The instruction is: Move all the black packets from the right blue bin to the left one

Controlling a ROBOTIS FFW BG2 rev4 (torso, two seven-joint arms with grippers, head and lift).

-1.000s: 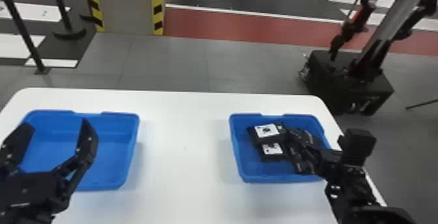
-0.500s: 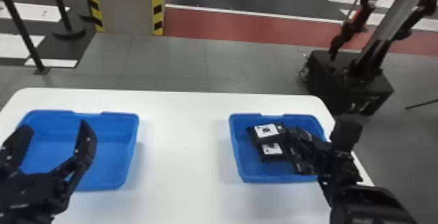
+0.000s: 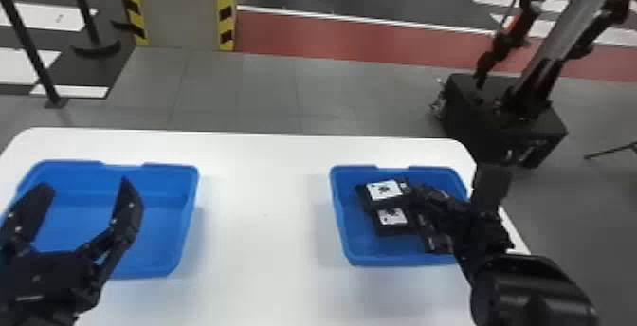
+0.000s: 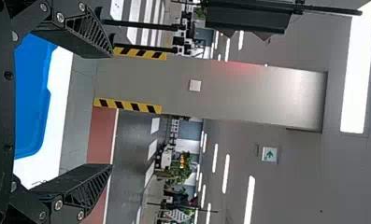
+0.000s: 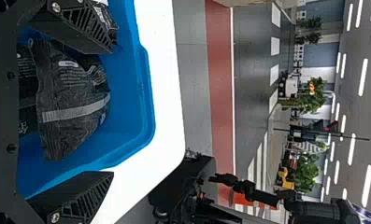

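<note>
right pincer [image 5: 113,112] wide open, empty, at the right bin [image 3: 393,259] | striped packet [image 5: 73,105] inside that bin, between the fingers, nearer the left one, long axis hard to call | right arm's way closer imo

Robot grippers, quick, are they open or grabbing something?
Left gripper: open, holding nothing.
Right gripper: open, not squeezing the black packet.

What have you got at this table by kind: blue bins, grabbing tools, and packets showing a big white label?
Blue bins: 2 (left bin, right bin)
Grabbing tools: 2 (left tool, right tool)
White-labelled packets: 2 (farther packet, nearer packet)
Total: 6
</note>
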